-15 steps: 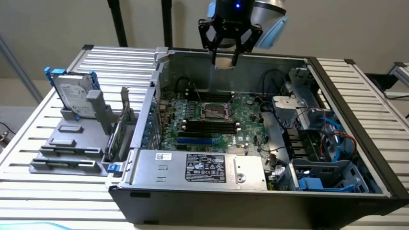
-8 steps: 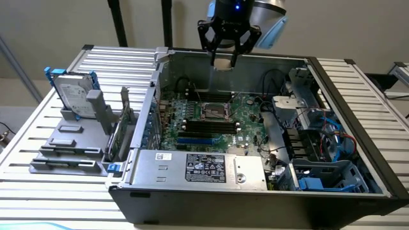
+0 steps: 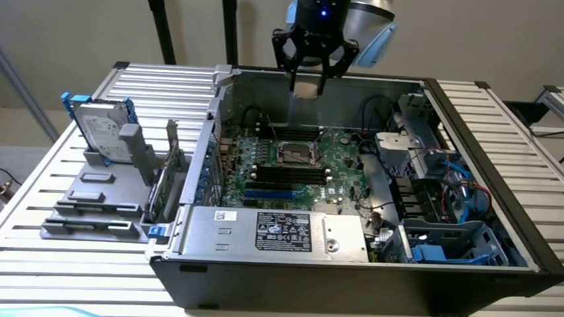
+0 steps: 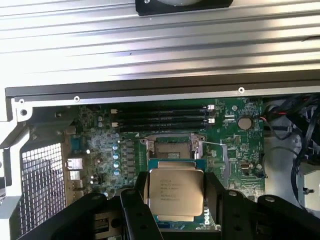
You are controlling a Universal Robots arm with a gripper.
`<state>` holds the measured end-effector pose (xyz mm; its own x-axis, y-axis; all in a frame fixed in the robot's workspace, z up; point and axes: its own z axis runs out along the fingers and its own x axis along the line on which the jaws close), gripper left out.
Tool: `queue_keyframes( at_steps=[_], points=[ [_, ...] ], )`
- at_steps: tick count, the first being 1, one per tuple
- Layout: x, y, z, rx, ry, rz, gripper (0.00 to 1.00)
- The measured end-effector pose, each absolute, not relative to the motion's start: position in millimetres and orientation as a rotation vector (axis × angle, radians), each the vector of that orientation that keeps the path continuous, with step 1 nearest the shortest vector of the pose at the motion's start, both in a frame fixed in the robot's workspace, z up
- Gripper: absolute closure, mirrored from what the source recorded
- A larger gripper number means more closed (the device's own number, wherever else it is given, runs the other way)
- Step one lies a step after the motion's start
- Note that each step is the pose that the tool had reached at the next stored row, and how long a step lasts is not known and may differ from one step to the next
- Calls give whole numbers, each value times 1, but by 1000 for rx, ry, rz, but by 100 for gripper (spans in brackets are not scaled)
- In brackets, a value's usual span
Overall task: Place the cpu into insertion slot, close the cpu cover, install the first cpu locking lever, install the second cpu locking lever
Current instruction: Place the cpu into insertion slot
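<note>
Cpu (image 4: 176,194) hangs over the open computer case (image 3: 352,287), gripped by its edges between jaws spread wide around it. In the exterior view it sits at about twelve o'clock from the insertion slot (image 3: 295,153), well apart. If the cpu arrives twisted or off-centre, it could land on the slot's metal rim, or slip from that thin edge grip.

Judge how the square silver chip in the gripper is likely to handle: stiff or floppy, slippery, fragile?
The chip looks like a flat metal-topped plate, so probably stiff. Its smooth top and thin edges, pinched by the gripper, suggest it could slip. Being small and thin, it is likely light, and possibly fragile if dropped.
</note>
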<state>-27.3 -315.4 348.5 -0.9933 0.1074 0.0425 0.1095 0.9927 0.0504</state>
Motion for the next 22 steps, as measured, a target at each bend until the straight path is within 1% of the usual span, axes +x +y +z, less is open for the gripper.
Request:
queue_keyframes(
  at_steps=[22],
  points=[
    [-27, -315, 335, -782, -3011, -93, 45]
  ],
)
